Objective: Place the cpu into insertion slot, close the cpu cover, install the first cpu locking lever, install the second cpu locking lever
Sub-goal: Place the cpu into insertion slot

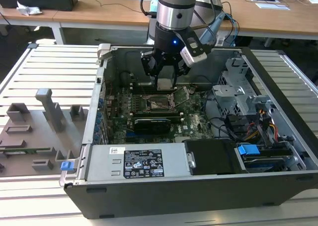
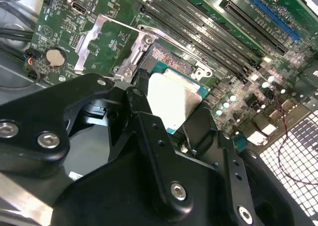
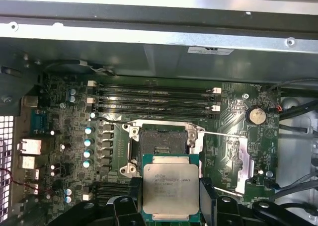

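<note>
Chip (image 3: 170, 186) is riding flat, metal face up, clamped between the two black fingers (image 3: 207, 198) of the gripper (image 3: 170, 208). The jaws are standing only as far apart as the chip is wide, pressing on two opposite edges and holding nothing else. In the first wrist view the socket (image 3: 161, 142) is lying just beyond the chip's free edge, on the side towards the memory slots (image 3: 154, 99). The chip is overlapping the socket's nearer rim. Some of that offset is probably coming from the camera's slant, so true alignment is hard to call. The chip is looking near square, with no clear long axis. Its edges are running parallel to the socket rim, so no twist seems to be needed, only a short shift and a descent. Contact is not showing: the socket floor is lying bare and dark, so the chip is judged to be hanging above it, not seated. The cover (image 3: 244, 159) is standing swung open, off to the side of the socket nearest the coin battery (image 3: 256, 115), leaving the opening free. In the exterior view the gripper (image 1: 166, 79) is hanging inside the open computer case (image 1: 164, 196), over the green board (image 1: 119, 124) and close above the socket (image 1: 158, 103).
</note>
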Robot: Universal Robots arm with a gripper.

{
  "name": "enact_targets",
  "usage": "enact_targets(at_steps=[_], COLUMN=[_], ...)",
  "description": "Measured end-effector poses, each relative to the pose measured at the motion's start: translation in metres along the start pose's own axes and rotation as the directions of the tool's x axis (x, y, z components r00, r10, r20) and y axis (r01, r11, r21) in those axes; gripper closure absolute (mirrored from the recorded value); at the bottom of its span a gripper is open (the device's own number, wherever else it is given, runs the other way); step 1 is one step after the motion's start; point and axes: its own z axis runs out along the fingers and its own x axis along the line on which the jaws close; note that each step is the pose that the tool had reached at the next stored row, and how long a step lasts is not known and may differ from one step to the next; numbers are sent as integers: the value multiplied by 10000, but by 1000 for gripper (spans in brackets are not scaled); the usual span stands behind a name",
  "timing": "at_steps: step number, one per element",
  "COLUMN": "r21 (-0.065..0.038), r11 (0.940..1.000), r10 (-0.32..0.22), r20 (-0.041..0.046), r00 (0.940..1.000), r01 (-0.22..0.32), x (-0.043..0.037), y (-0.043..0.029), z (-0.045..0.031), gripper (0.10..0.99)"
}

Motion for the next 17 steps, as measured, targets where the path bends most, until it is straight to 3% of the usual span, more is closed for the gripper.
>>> enact_targets(at_steps=[12, 17], r21=[1, 0], r11=[10000, 10000], r10=[0, 0], r20=[0, -1], r00=[10000, 10000], r01=[0, 0], x=[0, 0], y=[-2, -2], z=[147, 151], gripper=[545, 545])
